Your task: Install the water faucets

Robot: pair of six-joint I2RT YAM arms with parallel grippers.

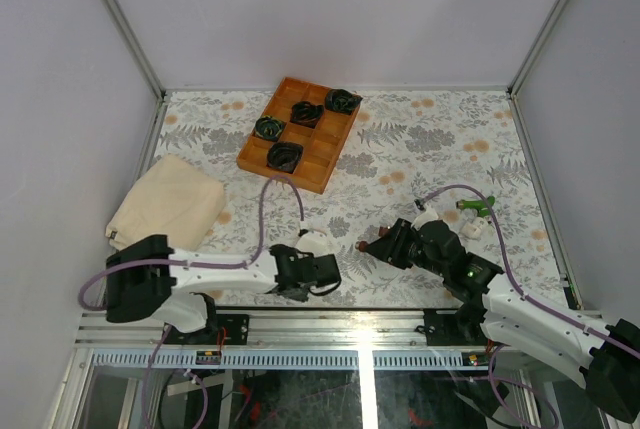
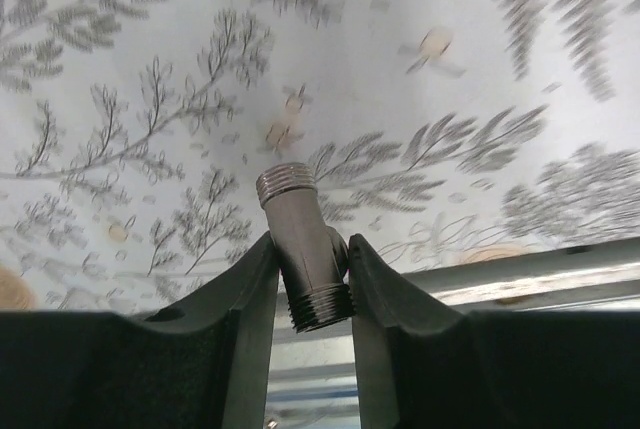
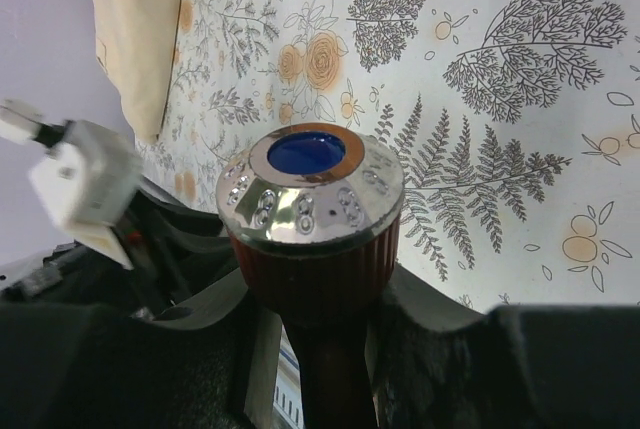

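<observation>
Pinching the red-brown faucet [image 3: 310, 179] in my right hand [image 3: 320, 309], a grey threaded fitting [image 2: 290, 209] in my left hand [image 2: 312, 249], I fear cross-threading if they meet tilted; the green faucet [image 1: 478, 206] lies beyond the right.

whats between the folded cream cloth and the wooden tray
Nothing: only a bare strip of the floral table cover separates the folded cream cloth from the wooden tray, as the top view shows.

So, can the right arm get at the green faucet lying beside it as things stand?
Probably not yet. The green faucet lies close beside the right arm, so reach looks fine, but the right claw is shut on the red-brown faucet, leaving no free grip.
</observation>
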